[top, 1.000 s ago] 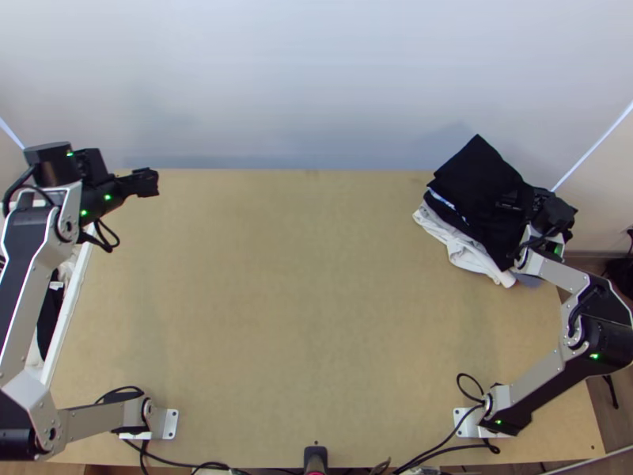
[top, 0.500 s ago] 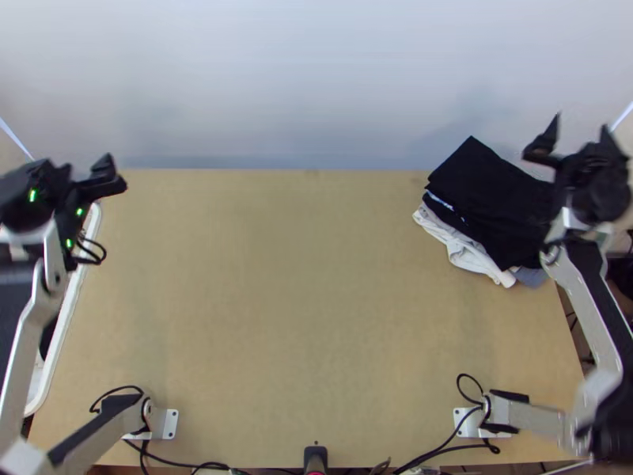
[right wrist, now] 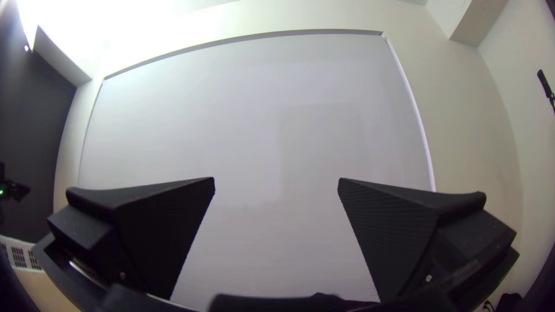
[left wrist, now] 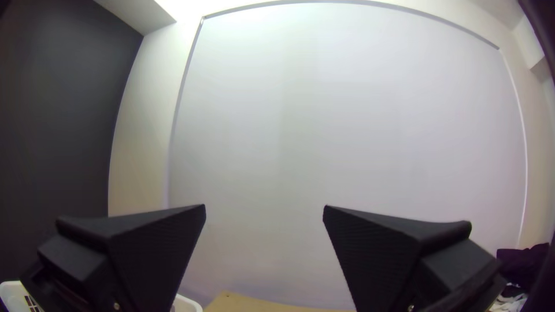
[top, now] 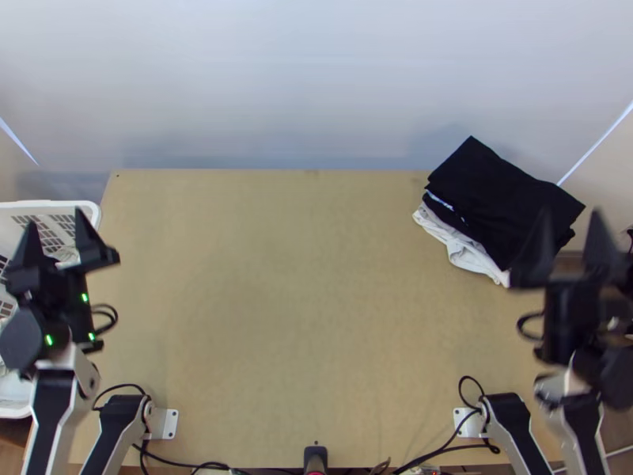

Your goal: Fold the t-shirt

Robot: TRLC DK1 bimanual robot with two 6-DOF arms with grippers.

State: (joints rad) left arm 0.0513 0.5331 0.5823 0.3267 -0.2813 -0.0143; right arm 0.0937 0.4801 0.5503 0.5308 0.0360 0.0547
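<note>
A folded black cloth (top: 494,198) is piled on a crumpled white cloth (top: 463,249) at the far right corner of the light wooden table (top: 301,301). The left black flat-fingered claw (top: 54,219) and the right black flat-fingered claw (top: 571,212) are both spread wide.

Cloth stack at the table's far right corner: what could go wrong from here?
1. The top black cloth seems to reach past the table edge; a bump might slide it off.
2. The open right gripper overlaps the stack in the top view; if lowered there, it might snag a layer.
3. The light cloth sticks out unevenly underneath, so it could catch.
</note>
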